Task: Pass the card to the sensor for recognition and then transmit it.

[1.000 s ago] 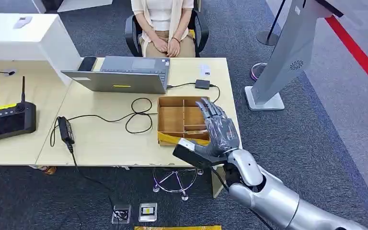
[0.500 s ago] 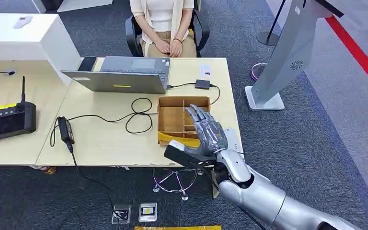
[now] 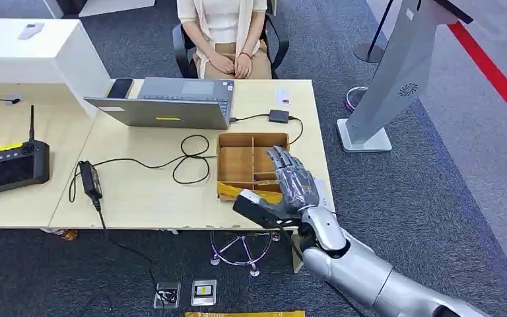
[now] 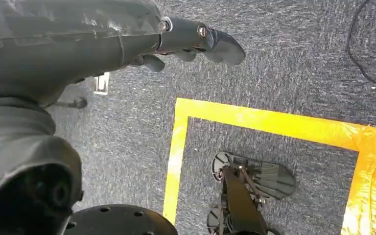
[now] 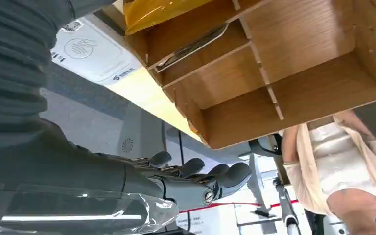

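Over the near right corner of the wooden tray [image 3: 251, 164], your right hand [image 3: 292, 186] hovers with fingers stretched out and spread, holding nothing. Nothing sits between thumb and fingers in the head view, and the right wrist view shows the fingertips [image 5: 235, 174] free in the air.

Inside the tray, in the narrow compartment nearest the hand, a thin flat piece lies slanted against the divider: that is most likely the card [image 5: 191, 46], though it is too edge-on to be sure. Yellow tape [image 3: 234, 191] covers the tray's front edge.

Just beside the tray, on the side towards the table's right edge, a white reader with a contactless mark lies flat on the table [image 3: 152, 191]: the sensor [image 5: 90, 56], partly hidden under your wrist in the head view.

Behind the tray, a small dark box on a cable [image 3: 278, 116], then the laptop [image 3: 171, 102]. Beyond the table, a person [image 3: 224, 39] sits with hands folded in the lap, probably the one to receive the card.

Your left hand [image 4: 191, 41] hangs by the floor, fingers loosely extended, nothing in it.

Progress, as judged: early. Card not yet picked up. Left to do: grasp, present to the sensor, hand over. A thin card lying against a divider will likely be awkward to pinch.
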